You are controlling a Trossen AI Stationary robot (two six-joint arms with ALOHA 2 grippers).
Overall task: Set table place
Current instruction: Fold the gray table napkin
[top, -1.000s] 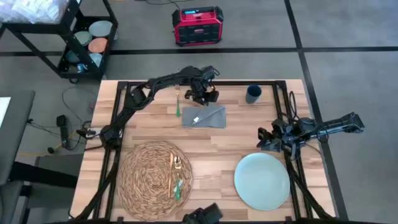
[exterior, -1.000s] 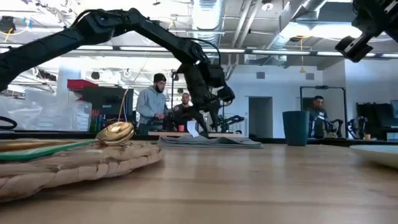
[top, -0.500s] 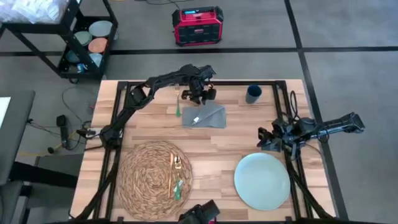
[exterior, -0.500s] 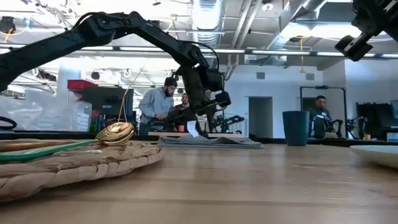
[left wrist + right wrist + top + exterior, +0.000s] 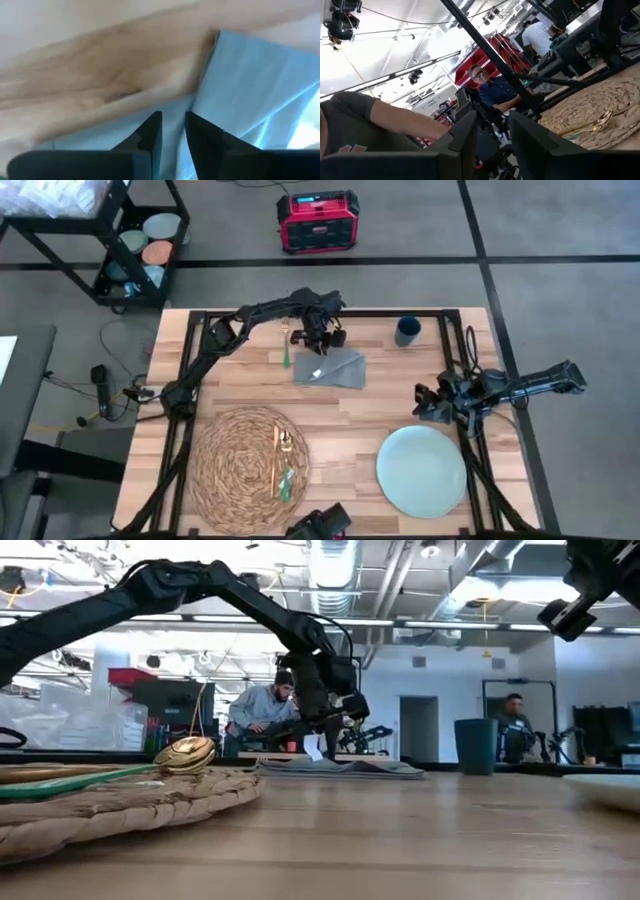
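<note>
Napkin (image 5: 331, 368) flat, long axis across table (image 5: 360, 415)

High view: straight down over the whole counter (image 5: 350, 415) and both arms.
Low view: counter-top height, level across the placemat (image 5: 110, 805) toward the room.
Left wrist view: very close above the napkin (image 5: 260, 95).
Right wrist view: tilted up (toward the ceiling).
Shared: placemat, in the high, low and right wrist views.
</note>
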